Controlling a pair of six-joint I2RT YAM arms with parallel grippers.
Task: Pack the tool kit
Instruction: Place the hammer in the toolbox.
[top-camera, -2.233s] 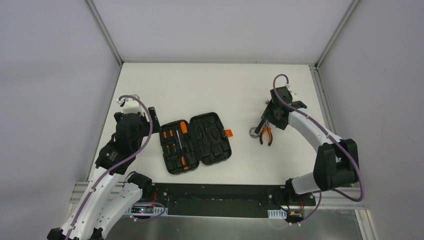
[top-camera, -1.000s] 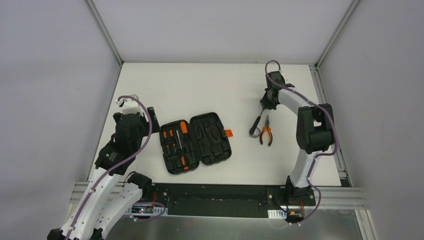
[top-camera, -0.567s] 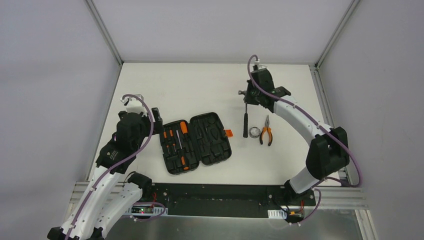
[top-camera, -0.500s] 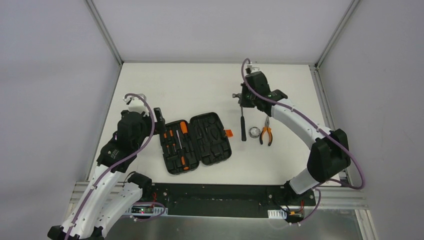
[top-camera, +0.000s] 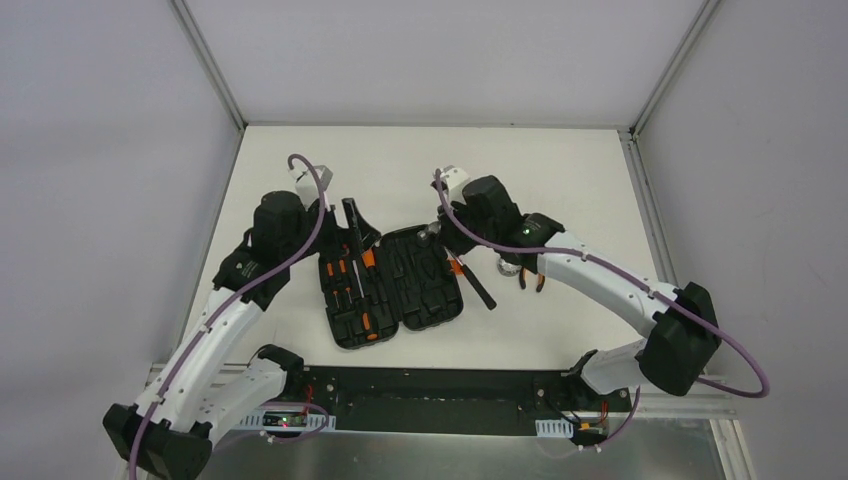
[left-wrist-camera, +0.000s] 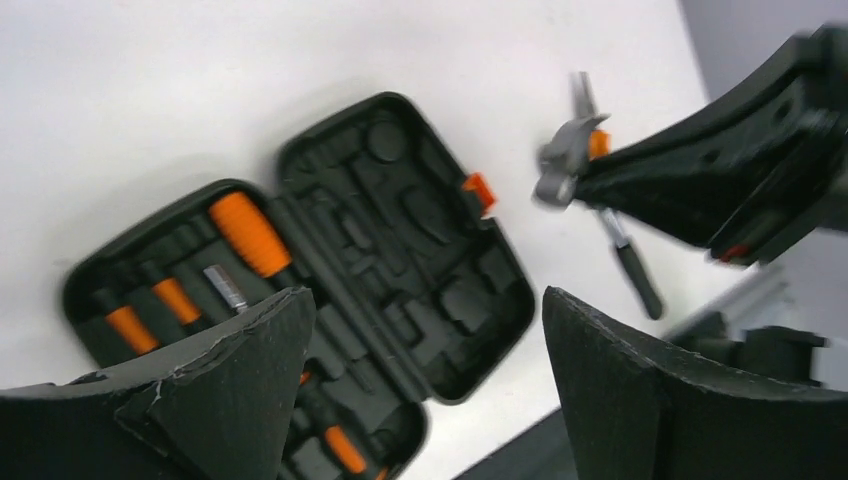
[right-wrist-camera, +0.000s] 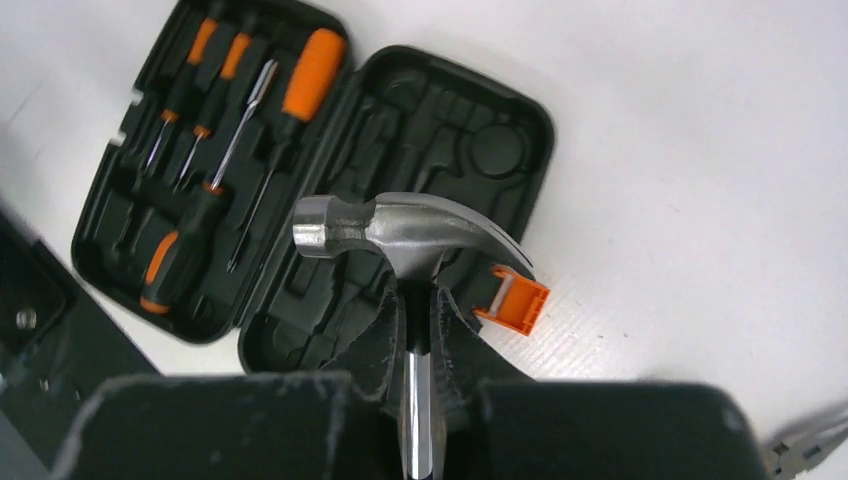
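The black tool case (top-camera: 425, 300) lies open on the table, with orange-handled screwdrivers (top-camera: 350, 280) in its left half (right-wrist-camera: 130, 230). My right gripper (right-wrist-camera: 418, 300) is shut on the shaft of the hammer (right-wrist-camera: 400, 232). It holds the steel head over the case's right half (right-wrist-camera: 440, 120), near the orange latch (right-wrist-camera: 512, 300). In the top view the hammer's black handle (top-camera: 482, 293) sticks out toward the case's right edge. My left gripper (left-wrist-camera: 425, 300) hangs open above the case (left-wrist-camera: 400, 230), nothing between its fingers (left-wrist-camera: 230, 380). The pliers (top-camera: 531, 279) lie right of the case.
A small round silver thing (top-camera: 508, 266) lies beside the pliers, partly under my right arm. Both arms (top-camera: 600, 280) reach over the middle of the table. The black rail (top-camera: 430, 385) runs along the near edge.
My right gripper has carried the hammer from the table's right side leftward to above the case's right half. My left arm has swung right and forward over the case.
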